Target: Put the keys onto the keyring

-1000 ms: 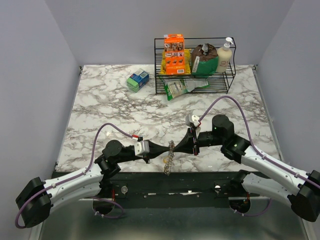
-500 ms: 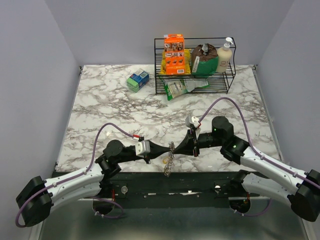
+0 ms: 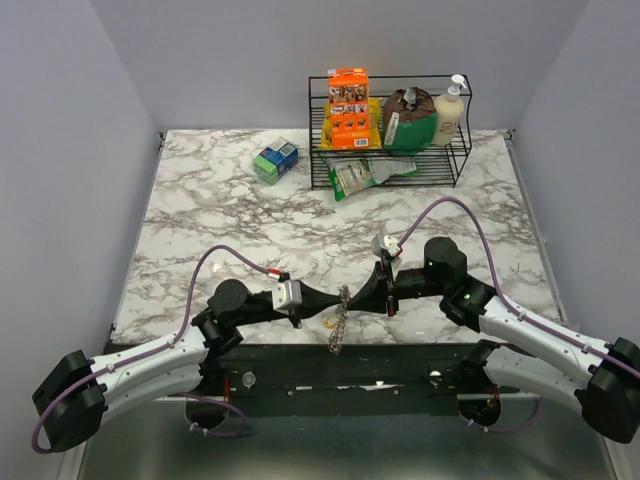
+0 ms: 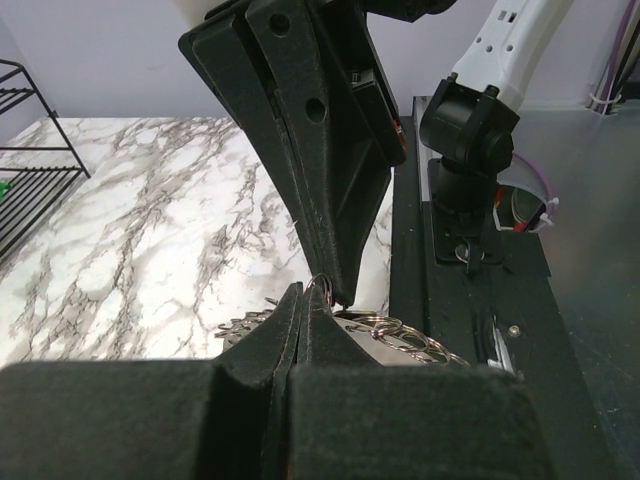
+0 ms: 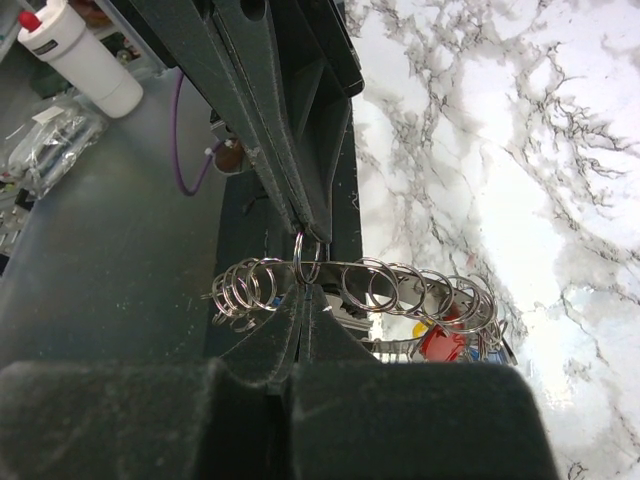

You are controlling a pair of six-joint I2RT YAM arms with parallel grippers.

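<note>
The keyring (image 3: 339,318) hangs between my two gripper tips near the table's front edge. It is a silvery loop strung with several small split rings (image 5: 385,287). My left gripper (image 3: 336,298) and right gripper (image 3: 350,297) are both shut and meet tip to tip at the keyring's top. One small ring (image 5: 307,258) sits pinched between them. In the right wrist view, red (image 5: 440,342), yellow (image 5: 424,326) and blue (image 5: 492,346) key heads hang at the loop's far end. A yellow key head (image 3: 327,322) also shows in the top view. The keyring also shows in the left wrist view (image 4: 405,335).
A black wire rack (image 3: 390,165) with packets and a soap bottle stands at the back. A green-blue box (image 3: 275,160) lies to its left. The black base rail (image 3: 330,365) runs just below the hanging keyring. A white bottle (image 5: 80,60) shows off the table.
Both grippers stay joined at the keyring. The right wrist has shifted slightly nearer and left, the keyring has swung a little, and the yellow key head still shows beside it.
</note>
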